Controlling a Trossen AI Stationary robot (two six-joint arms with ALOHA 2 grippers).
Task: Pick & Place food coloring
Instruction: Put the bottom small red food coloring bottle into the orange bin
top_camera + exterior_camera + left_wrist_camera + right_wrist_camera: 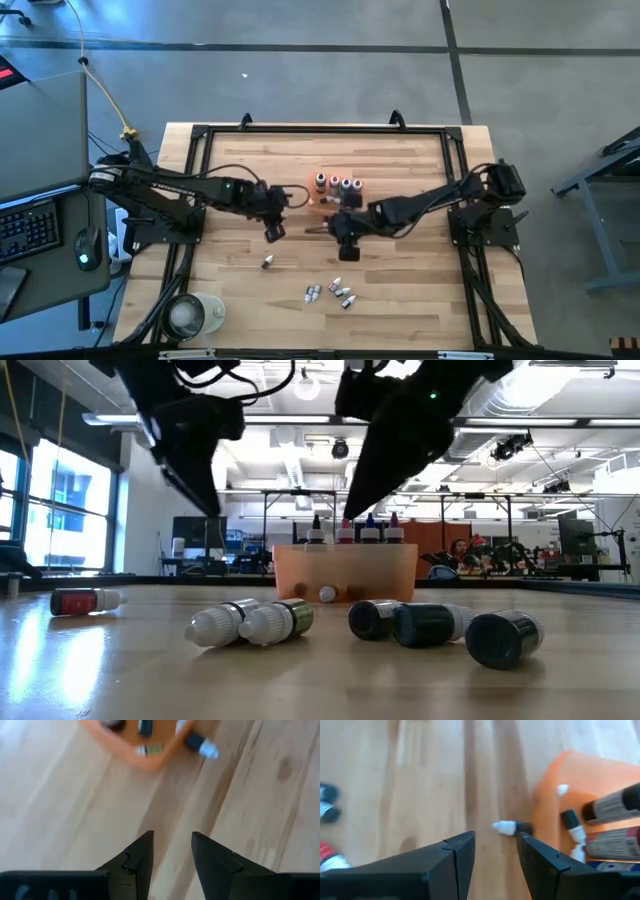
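Right claw (343, 240): fingers apart, empty, hanging just off the orange tray's near side.
Left claw (273, 225): fingers apart with a gap between them, nothing held, above bare bench (400, 290), off to the tray's side.
Orange tray (325, 196): just beyond the right claw, between the two claws; several food coloring bottles (335, 184) stand upright in it, dark and pinkish caps up.
Fallen bottle (512, 827): lies on its side on the bench against the tray's outer wall, white tip pointing away from the tray, right ahead of the right claw's fingertips.
Loose cluster (331, 292): about five bottles lying on the bench, on the near side of the right claw, well apart from it.
Single bottle (267, 262): lies alone, near the left claw's near side.
White cup (192, 314): at the bench's near left corner, well apart from both claws.
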